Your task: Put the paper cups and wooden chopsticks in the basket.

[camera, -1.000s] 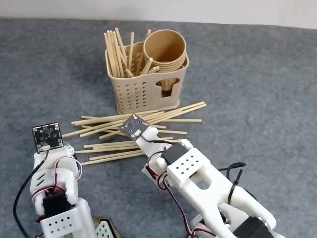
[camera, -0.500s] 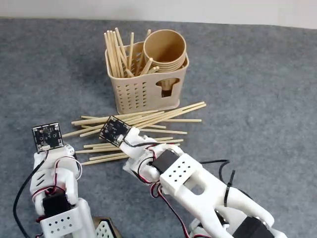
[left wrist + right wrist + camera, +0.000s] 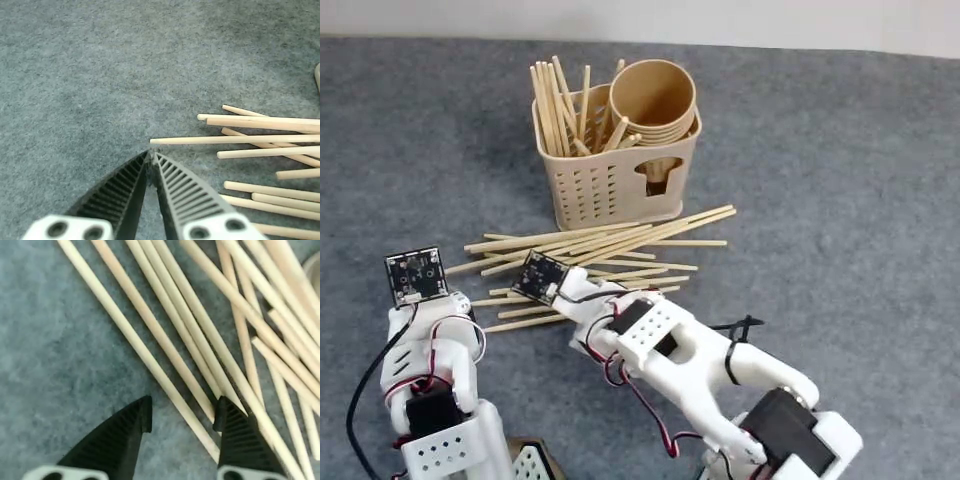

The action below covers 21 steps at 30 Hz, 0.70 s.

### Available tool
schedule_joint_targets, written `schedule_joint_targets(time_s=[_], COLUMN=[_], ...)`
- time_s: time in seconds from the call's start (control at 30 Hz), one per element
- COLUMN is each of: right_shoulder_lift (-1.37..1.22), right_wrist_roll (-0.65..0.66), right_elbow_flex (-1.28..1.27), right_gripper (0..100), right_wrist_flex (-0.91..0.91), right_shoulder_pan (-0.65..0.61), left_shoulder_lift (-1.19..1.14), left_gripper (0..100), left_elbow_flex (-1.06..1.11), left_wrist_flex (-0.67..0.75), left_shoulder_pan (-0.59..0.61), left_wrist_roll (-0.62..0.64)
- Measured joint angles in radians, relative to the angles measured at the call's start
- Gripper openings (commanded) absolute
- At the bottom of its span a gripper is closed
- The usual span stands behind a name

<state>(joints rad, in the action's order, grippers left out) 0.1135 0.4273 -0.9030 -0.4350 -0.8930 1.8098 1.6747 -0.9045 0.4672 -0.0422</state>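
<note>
Leftward over the last second, the right gripper (image 3: 182,416) has swung across the loose wooden chopsticks (image 3: 620,240). Its ribbed black fingers (image 3: 125,435) stand spread, straddling one round pale stick on the fuzzy grey table (image 3: 840,200). The left gripper (image 3: 151,156) hangs with its ribbed tips pressed together, just beside the stick ends. Toward the table's far edge stands the slotted beige plastic basket (image 3: 610,185), holding nested brown paper cups (image 3: 655,95) and a sheaf of upright sticks (image 3: 555,100).

Soft, even light (faint shadows beneath the chopsticks (image 3: 192,330))
</note>
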Motion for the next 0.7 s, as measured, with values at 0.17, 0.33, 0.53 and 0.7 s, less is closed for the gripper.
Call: schedule_joint_targets(time_s=[0.17,0.33,0.53,0.7], right_shoulder_lift=[-0.018,-0.075,-0.112,-0.094], right_wrist_roll=[0.002,0.003,0.003,0.003], right_elbow_flex=[0.006,0.049,0.106,0.115], right_gripper=[17.8,4.3,0.8,0.6], right_wrist_flex=[0.014,0.008,-0.153,-0.265], right_shoulder_pan=[0.014,0.026,0.029,0.028], left_shoulder_lift=[0.000,0.000,0.000,0.000], left_gripper=[1,1,1,1], left_elbow_flex=[0.000,0.000,0.000,0.000], left_wrist_flex=[0.000,0.000,0.000,0.000], left_shoulder_pan=[0.000,0.000,0.000,0.000], left_wrist_roll=[0.000,0.000,0.000,0.000])
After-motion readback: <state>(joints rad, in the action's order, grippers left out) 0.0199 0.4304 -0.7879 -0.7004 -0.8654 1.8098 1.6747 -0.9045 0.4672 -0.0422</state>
